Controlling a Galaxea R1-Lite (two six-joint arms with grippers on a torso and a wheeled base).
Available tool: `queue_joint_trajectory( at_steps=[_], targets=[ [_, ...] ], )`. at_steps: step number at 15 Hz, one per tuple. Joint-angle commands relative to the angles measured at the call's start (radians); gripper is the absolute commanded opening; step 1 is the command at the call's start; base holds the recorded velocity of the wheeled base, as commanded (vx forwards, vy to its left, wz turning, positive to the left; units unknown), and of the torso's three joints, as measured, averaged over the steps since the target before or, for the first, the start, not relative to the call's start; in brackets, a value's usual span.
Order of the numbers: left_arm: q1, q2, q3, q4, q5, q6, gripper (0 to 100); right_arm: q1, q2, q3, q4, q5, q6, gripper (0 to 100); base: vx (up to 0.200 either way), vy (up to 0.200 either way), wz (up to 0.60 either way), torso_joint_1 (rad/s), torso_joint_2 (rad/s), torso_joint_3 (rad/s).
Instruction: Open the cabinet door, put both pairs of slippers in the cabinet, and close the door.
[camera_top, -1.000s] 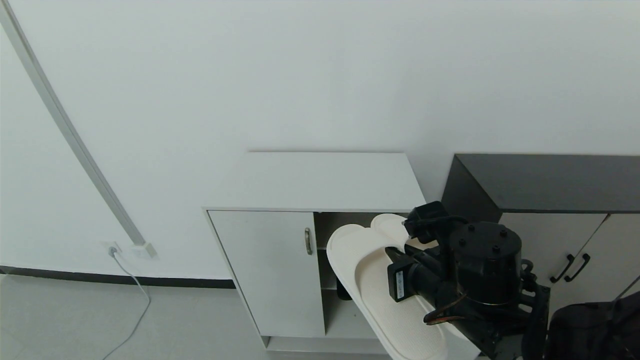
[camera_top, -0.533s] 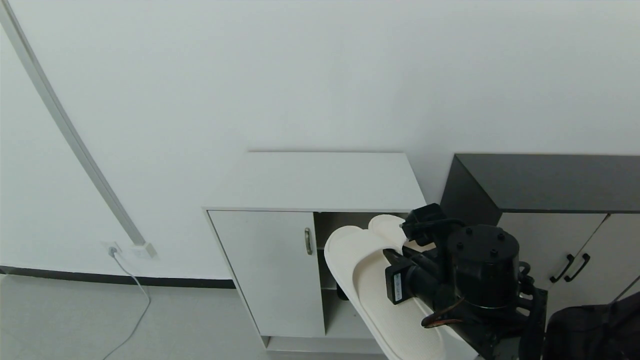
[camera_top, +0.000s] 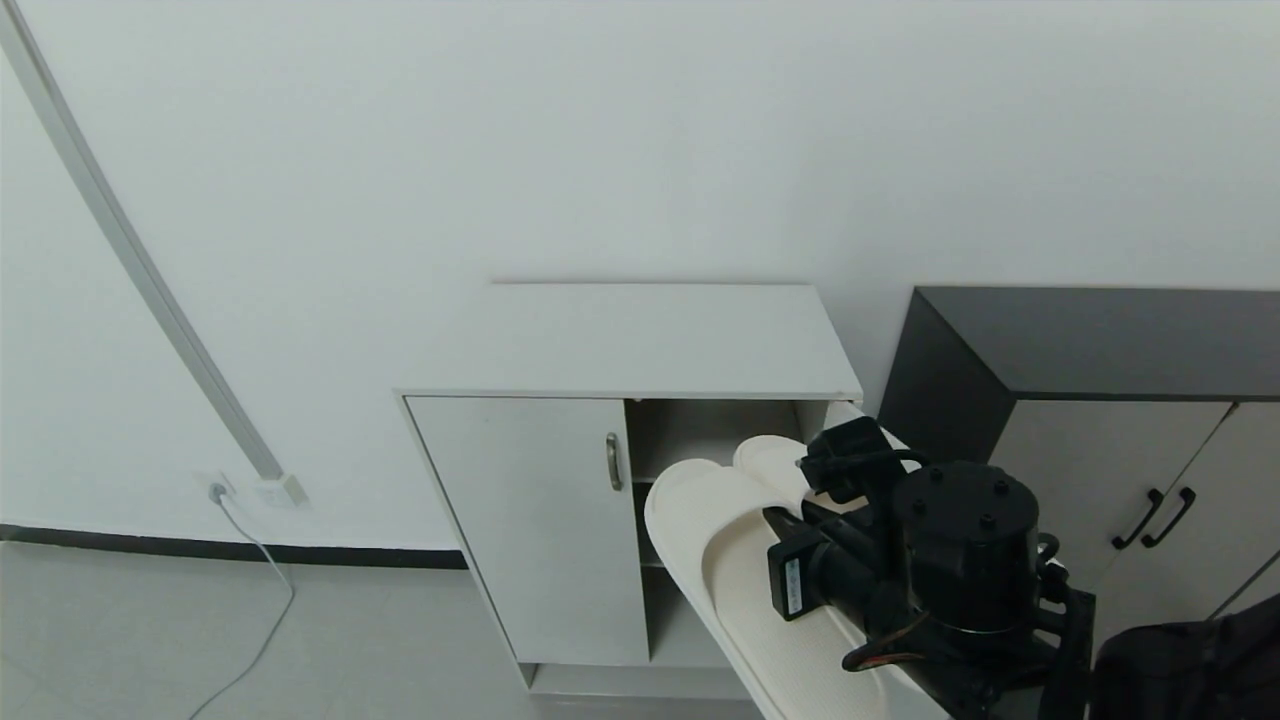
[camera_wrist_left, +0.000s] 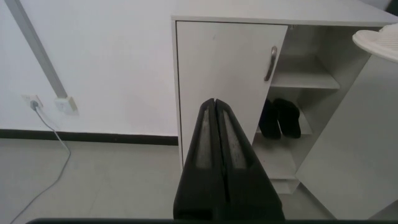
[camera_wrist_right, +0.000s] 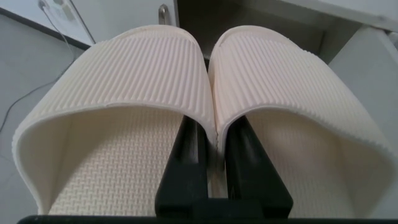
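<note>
The white cabinet stands against the wall, its left door closed and its right door swung open. My right gripper is in front of the open half. It is shut on the inner walls of a pair of cream ribbed slippers, toes toward the opening. In the right wrist view the slippers lie side by side over the gripper. A black pair of slippers sits on a lower shelf inside. My left gripper is shut on nothing, pointing at the closed door.
A dark-topped cabinet with black handles stands just to the right. A wall socket with a cable and a slanted grey conduit are on the left. Bare floor lies left of the white cabinet.
The head camera has tilted, so the cabinets sit higher in the picture. My right gripper with the cream slippers has edged slightly left, toward the cabinet opening.
</note>
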Motion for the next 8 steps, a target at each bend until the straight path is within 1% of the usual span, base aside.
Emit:
queue_joint_trajectory(
  at_steps=[1, 8],
  targets=[
    [0.001, 0.001, 0.0, 0.0, 0.001, 0.0, 0, 0.004, 0.003, 0.002, 0.0, -0.001, -0.001, 0, 0.0, 0.0, 0.0, -0.193, 0.41, 0.237],
    [0.001, 0.001, 0.0, 0.0, 0.001, 0.0, 0, 0.004, 0.031, 0.004, 0.0, -0.001, 0.001, 0, 0.0, 0.0, 0.0, -0.226, 0.54, 0.307]
  ],
)
